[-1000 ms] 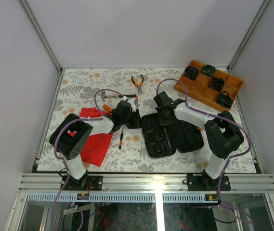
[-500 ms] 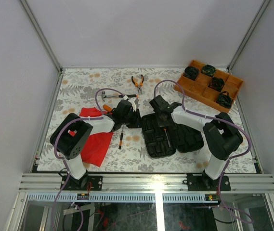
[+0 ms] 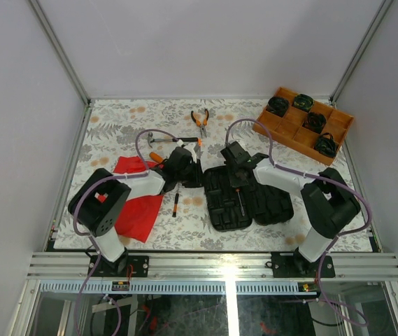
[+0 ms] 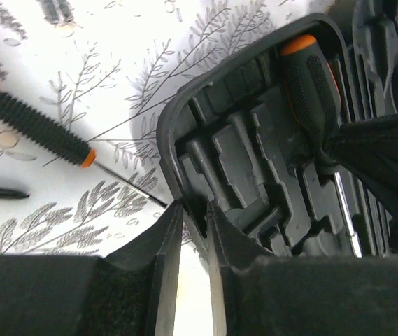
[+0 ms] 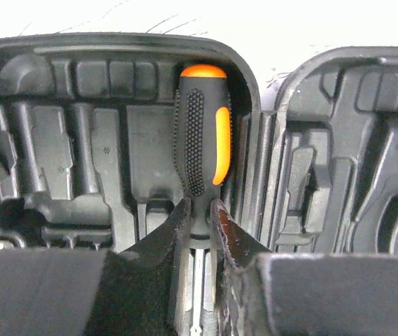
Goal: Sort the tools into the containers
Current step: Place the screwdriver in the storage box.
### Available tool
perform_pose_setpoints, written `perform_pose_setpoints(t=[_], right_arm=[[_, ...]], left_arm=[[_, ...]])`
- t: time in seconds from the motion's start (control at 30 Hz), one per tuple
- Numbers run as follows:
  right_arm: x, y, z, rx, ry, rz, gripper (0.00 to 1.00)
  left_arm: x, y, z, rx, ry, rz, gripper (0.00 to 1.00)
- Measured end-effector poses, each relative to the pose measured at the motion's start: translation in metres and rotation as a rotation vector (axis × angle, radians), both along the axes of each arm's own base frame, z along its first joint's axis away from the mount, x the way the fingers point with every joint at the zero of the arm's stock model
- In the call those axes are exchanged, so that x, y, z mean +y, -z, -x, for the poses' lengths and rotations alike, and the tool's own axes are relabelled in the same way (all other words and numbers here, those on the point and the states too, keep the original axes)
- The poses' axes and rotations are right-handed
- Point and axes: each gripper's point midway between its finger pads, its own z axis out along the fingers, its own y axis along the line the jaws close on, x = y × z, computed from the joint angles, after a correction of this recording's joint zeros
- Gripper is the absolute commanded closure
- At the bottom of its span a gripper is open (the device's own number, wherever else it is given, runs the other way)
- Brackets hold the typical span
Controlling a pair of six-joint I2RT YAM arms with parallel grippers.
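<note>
The black tool case [image 3: 268,203] lies open in the middle of the table. My left gripper [image 3: 193,172] [image 4: 193,207] is shut on the rim of the case's left half [image 4: 185,119]. My right gripper [image 3: 236,172] [image 5: 199,208] is shut on the neck of an orange-and-black screwdriver [image 5: 202,133] [image 4: 310,84] that lies in a slot of that left half, shaft toward me. Another screwdriver [image 3: 175,204] [image 4: 34,126] lies on the table left of the case. Orange-handled pliers [image 3: 199,120] and a small hammer [image 3: 167,138] lie farther back.
A red cloth [image 3: 137,203] lies under the left arm, with an orange-handled tool [image 3: 155,157] at its far edge. An orange compartment tray [image 3: 293,131] of black round items stands at the back right. Frame rails run along the table's edges.
My right gripper has shifted a little with the screwdriver in the case's left half, and its elbow has swung right. The left jaws have closed slightly on the case rim.
</note>
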Motion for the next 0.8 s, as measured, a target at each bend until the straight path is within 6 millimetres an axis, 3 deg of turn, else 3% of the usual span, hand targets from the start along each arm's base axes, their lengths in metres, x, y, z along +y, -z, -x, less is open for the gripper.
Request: perform_pose_setpoints(t=[0.33,0.53,0.7,0.8], right_arm=[[0.027,-0.005,0.027,0.113,-0.027,-0.16,0.75],[0.028,-0.006,0.037,0.147,-0.028,-0.141,0.64],[0.028,-0.008,0.042,0.148,-0.045,-0.131,0.56],[0.028,-0.02,0.04,0.104,-0.071,-0.157,0.53]], left_arm=[[0.027,-0.012,0.013,0.014,-0.139,-0.049,0.61],[0.036,-0.056,0.013,-0.051,-0.209,0.011,0.41],[0.043,-0.102,0.019,-0.111,-0.239,0.077,0.32],[0.045,-0.13,0.022,-0.139,-0.247,0.115,0.29]])
